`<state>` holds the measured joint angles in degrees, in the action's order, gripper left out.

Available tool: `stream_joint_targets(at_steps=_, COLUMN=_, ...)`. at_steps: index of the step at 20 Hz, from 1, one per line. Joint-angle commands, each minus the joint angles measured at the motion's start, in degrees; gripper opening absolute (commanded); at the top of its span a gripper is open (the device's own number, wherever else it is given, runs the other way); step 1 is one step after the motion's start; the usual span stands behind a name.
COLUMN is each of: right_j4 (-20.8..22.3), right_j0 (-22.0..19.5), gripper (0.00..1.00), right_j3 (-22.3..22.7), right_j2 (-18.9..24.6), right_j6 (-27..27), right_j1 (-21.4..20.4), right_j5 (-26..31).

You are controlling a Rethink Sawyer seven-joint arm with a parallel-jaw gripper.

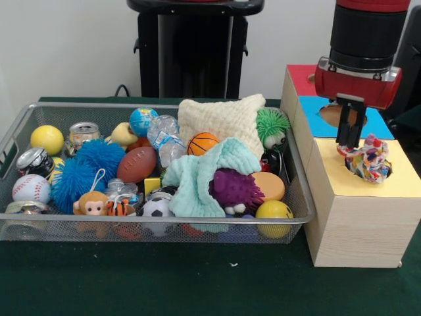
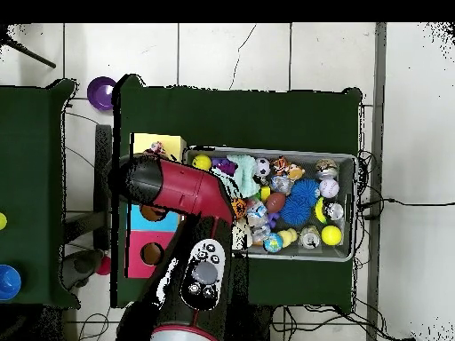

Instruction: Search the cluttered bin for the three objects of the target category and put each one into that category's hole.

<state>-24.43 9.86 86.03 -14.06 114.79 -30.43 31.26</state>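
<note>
A: From the front, how would that crumpled patterned cloth [image 1: 368, 162] handle?

B: I'd judge it light, soft and floppy, not fragile. The thin fabric should give good friction, so take it at a raised fold. It sits over the hole in the yellow panel of the wooden box [image 1: 358, 217], just right of the wire bin [image 1: 39, 227]. It's multicoloured: white, red, blue and yellow patches.

A: And the tool [image 1: 350, 141]?

B: Directly above the cloth, its dark fingers [image 1: 350, 128] close together; whether they pinch the cloth I cannot tell.

A: From overhead?

B: The red arm [image 2: 178, 188] covers the tool. The cloth [image 2: 156, 148] shows on the box's yellow end, left of the bin [image 2: 348, 209].
</note>
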Motion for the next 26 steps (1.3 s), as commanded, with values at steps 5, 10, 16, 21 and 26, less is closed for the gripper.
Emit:
stream_joint_targets(at_steps=5, right_j4=-2.04, right_j0=-0.89, gripper=0.00, right_j3=0.43, right_j2=5.28, right_j6=11.83, right_j1=2.78, right_j5=1.60)
stream_joint_targets(at_steps=10, right_j4=-2.30, right_j0=-0.88, gripper=0.00, right_j3=0.03, right_j2=5.23, right_j6=12.41, right_j1=3.04, right_j5=1.50)
stream_joint_targets(at_steps=16, right_j4=-3.39, right_j0=-0.94, gripper=0.00, right_j3=-0.52, right_j2=5.72, right_j6=13.18, right_j1=3.46, right_j5=0.42)
stream_joint_targets(at_steps=21, right_j4=-4.31, right_j0=-0.61, gripper=0.00, right_j3=-0.12, right_j2=5.66, right_j6=14.02, right_j1=3.16, right_j5=-0.58)
stream_joint_targets(at_steps=26, right_j4=-5.36, right_j0=-0.47, gripper=0.00, right_j3=0.89, right_j2=6.11, right_j6=13.95, right_j1=2.93, right_j5=-2.30)
